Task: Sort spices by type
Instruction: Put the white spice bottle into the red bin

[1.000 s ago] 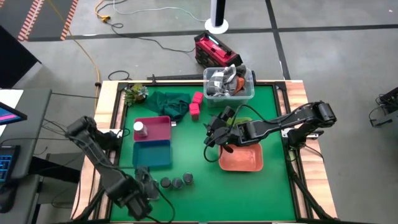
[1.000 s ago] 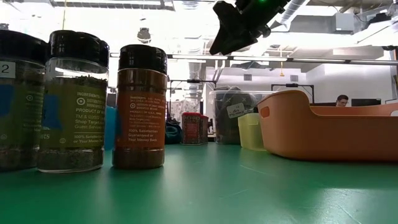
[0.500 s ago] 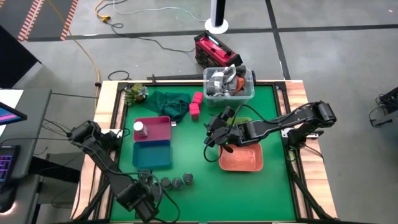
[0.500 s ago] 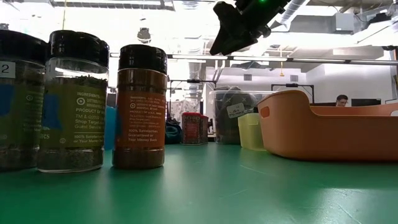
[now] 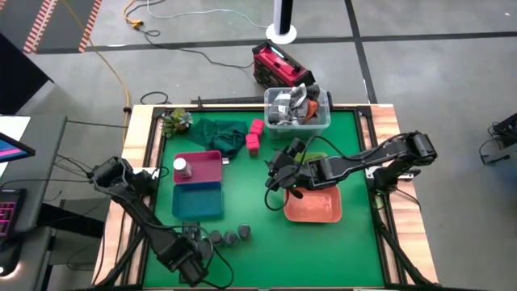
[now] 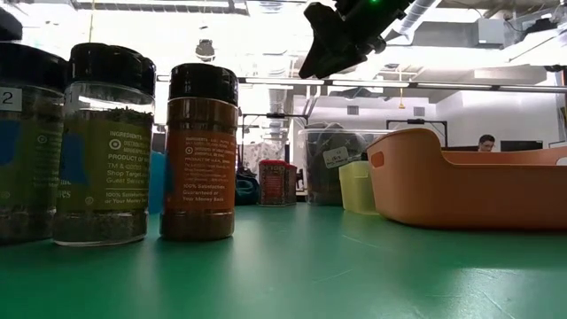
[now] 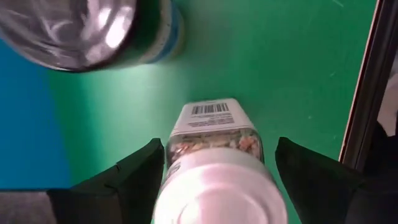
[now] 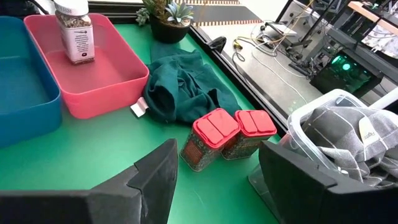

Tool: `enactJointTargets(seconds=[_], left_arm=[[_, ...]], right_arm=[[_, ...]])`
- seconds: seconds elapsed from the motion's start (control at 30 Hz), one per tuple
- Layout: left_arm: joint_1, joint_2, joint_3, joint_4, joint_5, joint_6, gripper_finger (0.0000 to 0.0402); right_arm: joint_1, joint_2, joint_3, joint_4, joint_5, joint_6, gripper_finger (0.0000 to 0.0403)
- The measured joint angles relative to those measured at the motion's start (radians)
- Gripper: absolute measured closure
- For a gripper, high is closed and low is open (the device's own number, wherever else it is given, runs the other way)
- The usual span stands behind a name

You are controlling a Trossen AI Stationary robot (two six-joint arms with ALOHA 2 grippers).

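A white-capped jar (image 7: 214,163) of speckled seasoning stands between the wide-spread fingers of the left gripper (image 5: 191,252) at the table's near edge, ungripped, beside three dark-lidded jars (image 5: 229,236); another white-topped jar (image 5: 182,168) stands in the pink tray (image 5: 212,167), next to a blue tray (image 5: 202,199). Two pink-lidded jars (image 8: 227,137) sit on smooth green matting (image 5: 250,194) by a crumpled green cloth (image 8: 183,87); the right gripper (image 5: 277,181) hangs open and empty near an orange tray (image 5: 313,206).

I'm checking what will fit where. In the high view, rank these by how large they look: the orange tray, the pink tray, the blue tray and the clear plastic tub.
Largest to smallest, as seen from above:
1. Clear plastic tub
2. Orange tray
3. Pink tray and blue tray: too alike to rank.
The tub and the orange tray are close, and the right arm hides part of that tray, so their order is unsure.
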Motion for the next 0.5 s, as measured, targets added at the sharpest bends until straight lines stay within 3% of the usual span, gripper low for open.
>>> enactJointTargets(seconds=[0.13, 0.33, 0.5], left_arm=[[0.0, 0.0, -0.033, 0.028, 0.014, -0.003, 0.0134], [0.0, -0.001, -0.034, 0.029, 0.014, 0.008, 0.021], [0.0, -0.005, -0.034, 0.025, 0.016, 0.016, 0.021]], right_arm=[[0.0, 0.0, 0.0, 0.0, 0.0, 0.0, 0.0147], [0.0, 0.0, 0.0, 0.0, 0.0, 0.0, 0.0147], [0.0, 0.0, 0.0, 0.0, 0.0, 0.001, 0.0147]])
